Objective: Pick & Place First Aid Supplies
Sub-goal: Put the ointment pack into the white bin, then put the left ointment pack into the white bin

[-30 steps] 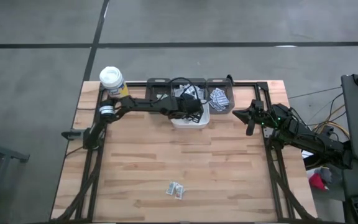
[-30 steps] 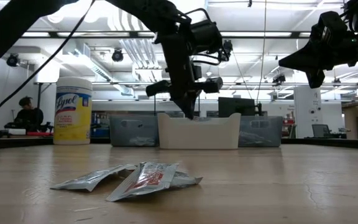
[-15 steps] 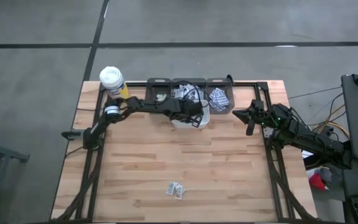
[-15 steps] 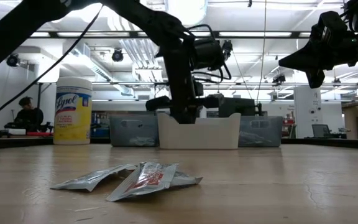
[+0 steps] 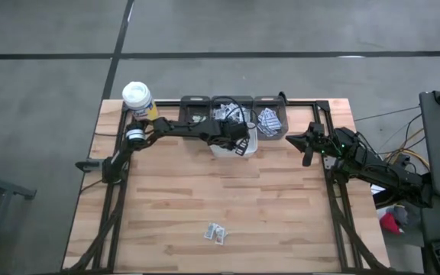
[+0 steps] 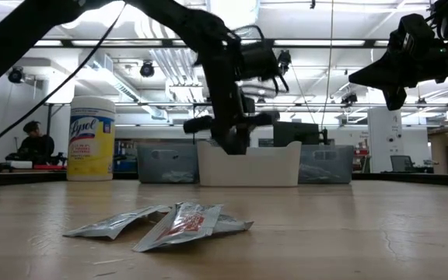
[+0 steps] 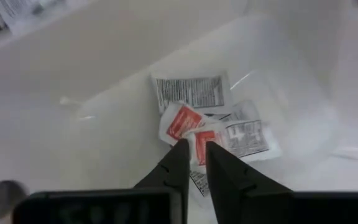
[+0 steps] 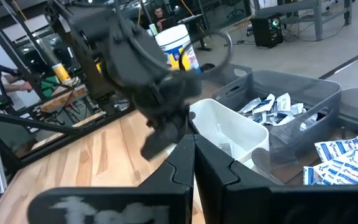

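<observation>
From above: left hand (image 5: 237,145) over white bin (image 5: 233,152) at tabletop's (image 5: 281,214) far middle, right hand (image 5: 305,144) idle at the far right, three packets (image 5: 215,234) lying near.

Low view: same packets (image 6: 169,223) near, bin (image 6: 249,164) far.

Left wrist: fingers (image 7: 179,167) narrowly apart, holding nothing, above packets (image 7: 213,127) inside bin (image 7: 104,118); right wrist: fingers (image 8: 182,158) closed, empty.

A loose cluster of flat first aid packets (image 7: 213,127), white with red and black print, lay overlapping on the floor of the white bin (image 7: 92,81), while three more packets (image 6: 169,222) sat fanned together, well apart, near the wooden table's (image 5: 281,214) front edge.
</observation>
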`<action>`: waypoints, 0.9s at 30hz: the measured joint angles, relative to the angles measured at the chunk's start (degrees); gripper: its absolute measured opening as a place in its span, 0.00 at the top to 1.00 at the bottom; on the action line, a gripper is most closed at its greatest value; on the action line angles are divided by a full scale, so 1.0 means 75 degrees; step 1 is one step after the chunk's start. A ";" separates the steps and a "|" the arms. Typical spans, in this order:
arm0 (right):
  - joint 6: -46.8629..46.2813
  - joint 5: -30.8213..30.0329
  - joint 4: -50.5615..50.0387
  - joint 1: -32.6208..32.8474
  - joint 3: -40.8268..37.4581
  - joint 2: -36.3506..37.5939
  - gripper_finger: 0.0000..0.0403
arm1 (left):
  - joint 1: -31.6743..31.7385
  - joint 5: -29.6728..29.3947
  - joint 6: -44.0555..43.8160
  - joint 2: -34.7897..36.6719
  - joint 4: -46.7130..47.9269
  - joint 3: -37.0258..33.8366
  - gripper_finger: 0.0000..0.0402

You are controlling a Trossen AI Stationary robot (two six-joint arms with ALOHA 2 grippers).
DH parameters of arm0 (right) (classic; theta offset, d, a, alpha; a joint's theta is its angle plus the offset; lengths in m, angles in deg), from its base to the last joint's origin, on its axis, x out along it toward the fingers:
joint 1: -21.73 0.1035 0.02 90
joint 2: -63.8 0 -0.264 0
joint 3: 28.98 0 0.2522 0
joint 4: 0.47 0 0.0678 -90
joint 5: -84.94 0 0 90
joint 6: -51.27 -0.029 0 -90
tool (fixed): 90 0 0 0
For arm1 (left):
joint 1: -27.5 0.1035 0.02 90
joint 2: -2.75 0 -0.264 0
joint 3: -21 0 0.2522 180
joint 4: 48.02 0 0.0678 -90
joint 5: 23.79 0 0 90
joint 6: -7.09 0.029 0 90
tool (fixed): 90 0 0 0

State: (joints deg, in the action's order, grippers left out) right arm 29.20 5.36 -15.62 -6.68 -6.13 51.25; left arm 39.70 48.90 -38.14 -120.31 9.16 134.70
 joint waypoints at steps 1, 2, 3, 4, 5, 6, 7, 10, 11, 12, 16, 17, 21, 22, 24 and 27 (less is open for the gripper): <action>-0.0002 0.0000 -0.0002 0.0000 0.0001 0.0000 0.98 | 0.0004 0.0021 0.0032 0.0105 0.0015 -0.0003 0.87; 0.0000 0.0000 -0.0001 0.0000 0.0001 0.0000 0.98 | 0.0004 0.0028 0.0066 0.0214 0.0010 0.0003 0.86; 0.0000 0.0000 0.0000 0.0000 0.0001 0.0000 0.98 | 0.0008 0.0026 0.0108 0.0379 0.0031 0.0028 0.85; 0.0000 0.0001 0.0000 0.0000 0.0001 0.0000 0.98 | 0.0008 0.0024 0.0166 0.0524 0.0035 0.0047 0.84; 0.0000 0.0000 0.0000 0.0000 0.0001 -0.0006 0.98 | -0.0021 0.0027 0.0215 0.0675 0.0024 0.0078 0.83; -0.0003 0.0000 0.0000 0.0000 -0.0002 -0.0006 0.98 | -0.0059 0.0069 0.0233 0.0846 0.0013 0.0099 0.83; 0.0000 0.0002 0.0000 0.0000 0.0001 -0.0006 0.98 | -0.0123 0.0179 0.0277 0.1005 0.0015 0.0118 0.82; 0.0000 0.0001 0.0000 0.0000 0.0001 -0.0004 0.98 | -0.0502 0.0682 0.0720 0.1444 0.0016 0.0136 0.82; 0.0004 0.0002 0.0000 0.0000 -0.0001 -0.0004 0.98 | -0.0676 0.0850 0.0886 0.1575 0.0044 0.0137 0.82; 0.0012 0.0003 -0.0003 0.0000 0.0001 -0.0006 0.98 | -0.0883 0.0974 0.1061 0.1646 0.0113 0.0138 0.82; 0.0023 0.0001 0.0000 0.0000 0.0001 -0.0006 0.98 | -0.1759 0.1184 0.1937 0.1716 0.0632 0.0138 0.82; 0.0025 0.0003 0.0000 0.0000 0.0001 -0.0006 0.98 | -0.1968 0.1186 0.2072 0.1714 0.0781 0.0132 0.82; 0.0024 0.0001 -0.0002 0.0000 0.0000 -0.0029 0.98 | -0.2700 0.1274 0.2288 0.1615 0.1136 0.0126 0.82; 0.0023 0.0000 -0.0003 0.0000 0.0001 -0.0029 0.98 | -0.2841 0.1333 0.2430 0.1579 0.1264 0.0122 0.82; 0.0024 0.0003 -0.0003 0.0000 -0.0001 -0.0029 0.98 | -0.3109 0.1375 0.2779 0.1528 0.1389 0.0089 0.82; 0.0026 0.0000 -0.0003 0.0000 0.0001 -0.0041 0.98 | -0.3400 0.1415 0.3092 0.1528 0.1348 -0.0076 0.82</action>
State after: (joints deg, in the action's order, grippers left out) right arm 29.40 5.36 -15.65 -6.68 -6.12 50.94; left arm 14.20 59.51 -14.95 -108.85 19.27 134.13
